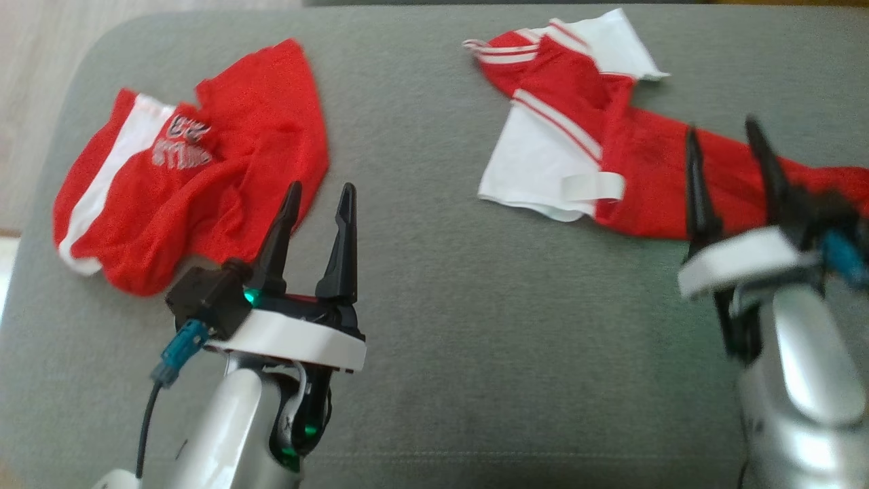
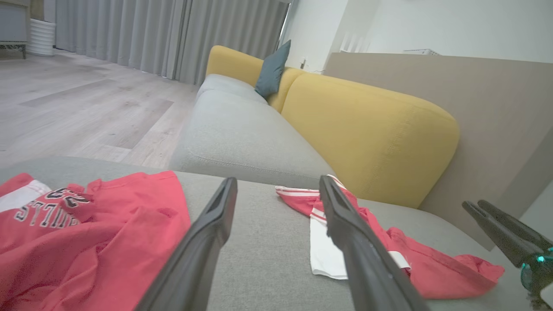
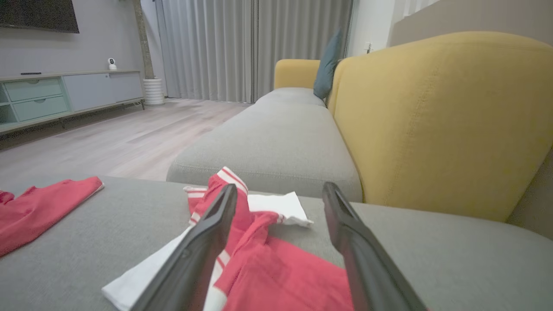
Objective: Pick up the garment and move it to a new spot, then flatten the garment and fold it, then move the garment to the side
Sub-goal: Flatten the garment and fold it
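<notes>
Two crumpled red-and-white garments point(image 1: 563, 88), perhaps mesh, woven grey cushion point(image 1: 434, 305), left pincer point(image 1: 322, 185) and right pincer point(image 1: 722, 126) spread

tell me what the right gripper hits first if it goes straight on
Probably the red and white garment, bunched just ahead of the open right gripper; if it passes over that, the grey sofa seat beyond. Height is hard to judge.

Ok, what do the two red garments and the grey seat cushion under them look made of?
Left garment: thin red knit with white stripe, likely polyester jersey; soft rumpled folds, printed lettering. Right garment: seemingly similar thin cloth, red with white panels; it drapes limp. Seat cushion: matte grey woven upholstery; grainy weave, stitched seam.
</notes>
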Available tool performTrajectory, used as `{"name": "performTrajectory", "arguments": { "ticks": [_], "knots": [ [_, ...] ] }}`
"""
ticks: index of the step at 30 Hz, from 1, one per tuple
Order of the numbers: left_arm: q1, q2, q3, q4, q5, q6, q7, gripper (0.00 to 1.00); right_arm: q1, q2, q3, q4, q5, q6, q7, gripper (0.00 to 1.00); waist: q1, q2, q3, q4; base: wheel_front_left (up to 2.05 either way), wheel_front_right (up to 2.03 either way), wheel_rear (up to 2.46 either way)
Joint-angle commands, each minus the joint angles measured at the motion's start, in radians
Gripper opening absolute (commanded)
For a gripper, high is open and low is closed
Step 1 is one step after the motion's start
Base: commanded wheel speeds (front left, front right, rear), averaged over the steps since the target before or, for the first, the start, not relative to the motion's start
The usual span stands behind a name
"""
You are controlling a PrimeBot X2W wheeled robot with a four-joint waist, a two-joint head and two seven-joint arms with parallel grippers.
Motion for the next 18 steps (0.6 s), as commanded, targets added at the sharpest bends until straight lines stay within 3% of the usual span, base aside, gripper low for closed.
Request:
{"name": "performTrajectory", "arguments": {
  "ticks": [1,7,18],
  "knots": [
    [-0.018,0.004,0.033,-0.027,0.000,-0.001,-0.005,1.00,0.031,0.023,0.003,-0.064,0.000,0.004,-0.010,1.00,0.0000,0.0000,-0.024,-0.031,0.00,0.00,0.00],
    [-0.012,0.004,0.035,-0.011,0.002,-0.001,-0.005,1.00,0.166,0.050,-0.009,-0.174,0.016,0.004,0.003,1.00,0.0000,0.0000,-0.027,-0.079,0.00,0.00,0.00],
    [-0.032,0.004,0.028,0.012,0.006,-0.004,-0.005,1.00,0.175,0.051,0.022,-0.234,0.063,0.004,0.037,1.00,0.0000,0.0000,-0.014,-0.117,0.00,0.00,0.00]
  ]
}}
